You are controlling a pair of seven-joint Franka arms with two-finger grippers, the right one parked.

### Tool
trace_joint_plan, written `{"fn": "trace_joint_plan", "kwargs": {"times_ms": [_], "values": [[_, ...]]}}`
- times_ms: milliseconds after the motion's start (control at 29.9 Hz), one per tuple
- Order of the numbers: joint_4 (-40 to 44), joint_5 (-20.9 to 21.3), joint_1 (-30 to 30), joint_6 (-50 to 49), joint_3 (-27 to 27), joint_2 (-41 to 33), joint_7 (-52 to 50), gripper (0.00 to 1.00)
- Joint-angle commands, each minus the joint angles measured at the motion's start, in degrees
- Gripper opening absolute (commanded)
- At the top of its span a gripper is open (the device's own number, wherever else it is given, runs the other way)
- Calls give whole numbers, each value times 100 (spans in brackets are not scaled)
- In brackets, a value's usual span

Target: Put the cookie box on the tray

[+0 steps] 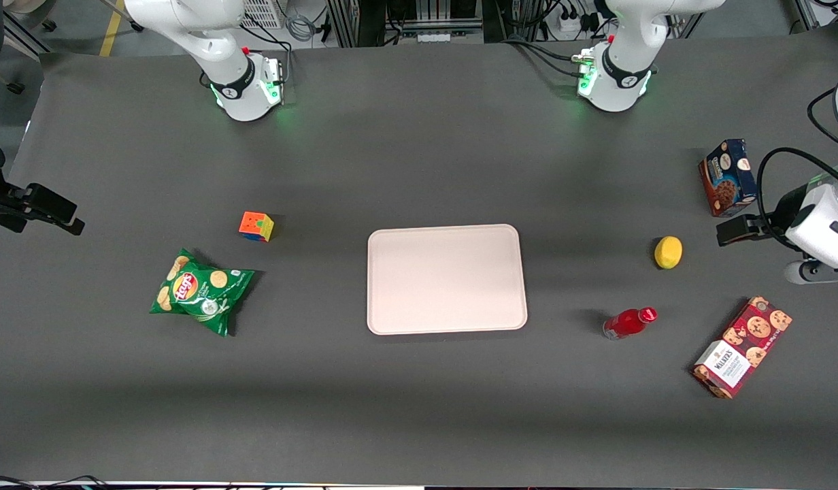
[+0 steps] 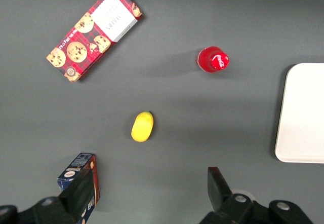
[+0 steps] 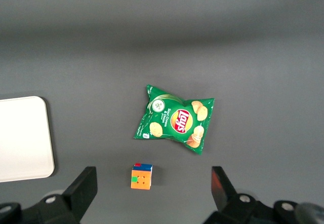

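Toward the working arm's end of the tabletop (image 1: 419,408), the cookie box (image 1: 727,177) lies well apart from the tray (image 1: 446,279). My gripper (image 2: 152,196) hovers above the tabletop, jaws spread and holding nothing, the box by one finger (image 2: 81,196).

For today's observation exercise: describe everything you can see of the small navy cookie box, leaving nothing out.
The cookie box is a small carton, cardboard by its look, with dark navy sides and a brown front showing chocolate-chip cookies and a round white logo. It lies on its side on the dark table, shut and undamaged, toward the working arm's end, farther from the front camera than the lemon. Nothing touches it. The gripper hangs open above the table beside it, one finger overlapping the box in the wrist view. It is not yet on the tray.
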Motion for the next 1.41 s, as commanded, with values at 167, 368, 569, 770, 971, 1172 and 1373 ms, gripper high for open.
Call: {"fn": "trace_joint_plan", "kwargs": {"times_ms": [167, 368, 569, 770, 971, 1172, 1373], "values": [[331, -115, -1, -191, 15, -83, -74, 100], [340, -115, -36, -376, -3, -136, -65, 100], [340, -150, -27, -604, -3, -251, -13, 100], [357, -291, -1, -877, 15, -452, -13, 100], [348, -291, -10, -939, 15, -497, -109, 100], [340, -291, -97, -1035, -3, -602, -109, 100], [296, -265, -124, -1106, -21, -611, -92, 100]]}}
